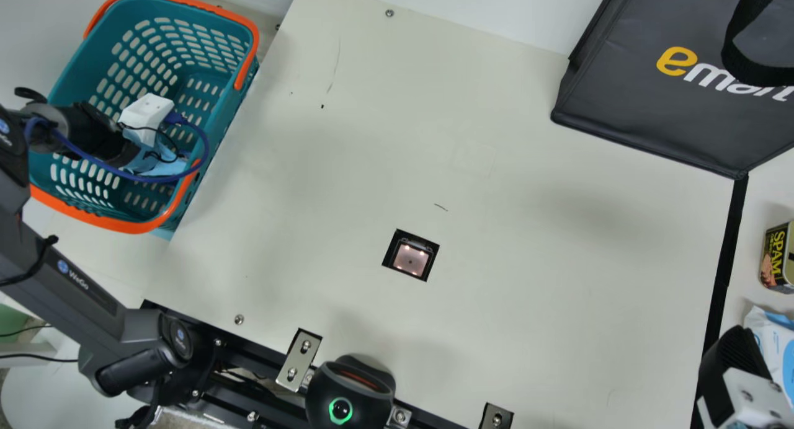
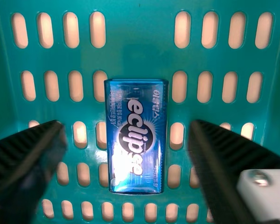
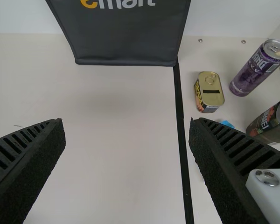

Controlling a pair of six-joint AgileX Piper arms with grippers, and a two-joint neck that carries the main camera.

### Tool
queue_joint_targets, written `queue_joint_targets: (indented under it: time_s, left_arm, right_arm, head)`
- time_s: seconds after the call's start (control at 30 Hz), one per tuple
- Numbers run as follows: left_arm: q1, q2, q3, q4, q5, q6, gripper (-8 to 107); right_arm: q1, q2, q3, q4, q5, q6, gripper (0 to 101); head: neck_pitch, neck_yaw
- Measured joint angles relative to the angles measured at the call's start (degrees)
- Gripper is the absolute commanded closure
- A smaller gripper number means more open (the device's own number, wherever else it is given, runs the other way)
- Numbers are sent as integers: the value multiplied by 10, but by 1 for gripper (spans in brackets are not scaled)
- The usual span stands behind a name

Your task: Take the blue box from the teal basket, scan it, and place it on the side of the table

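The blue box (image 2: 136, 140) lies with its printed face up on the slotted bottom of the teal basket (image 1: 129, 226), and our left gripper (image 2: 127, 129) is spread wide with a finger off each long side, neither touching it. Our right gripper (image 3: 127, 124) is spread too, over the surface (image 1: 496, 199), holding nothing. We judge the box to be light, stiff and small, probably a mint tin or hard plastic case; its glossy skin and rounded corners could let it slip or twist. We'd take it across its narrow width, near mid-length, with the ribbed pads low on both long edges. A moderate squeeze should do, since too much might dent it or pop a lid. That hold should leave the broad faces free for the scanner window (image 1: 410, 259).
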Motion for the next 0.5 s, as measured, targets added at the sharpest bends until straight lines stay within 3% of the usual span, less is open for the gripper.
queue_joint_targets:
  time_s: [0.3, 0.5]
  left_arm:
    - [1, 0, 3, -8, -1, 10, 107]
    - [3, -3, 5, -19, 3, 17, 107]
  right_arm:
    - [0, 0, 0, 0, 0, 0, 6]
    - [0, 0, 0, 0, 0, 0, 6]
  head:
    - [0, 0]
    - [0, 0]
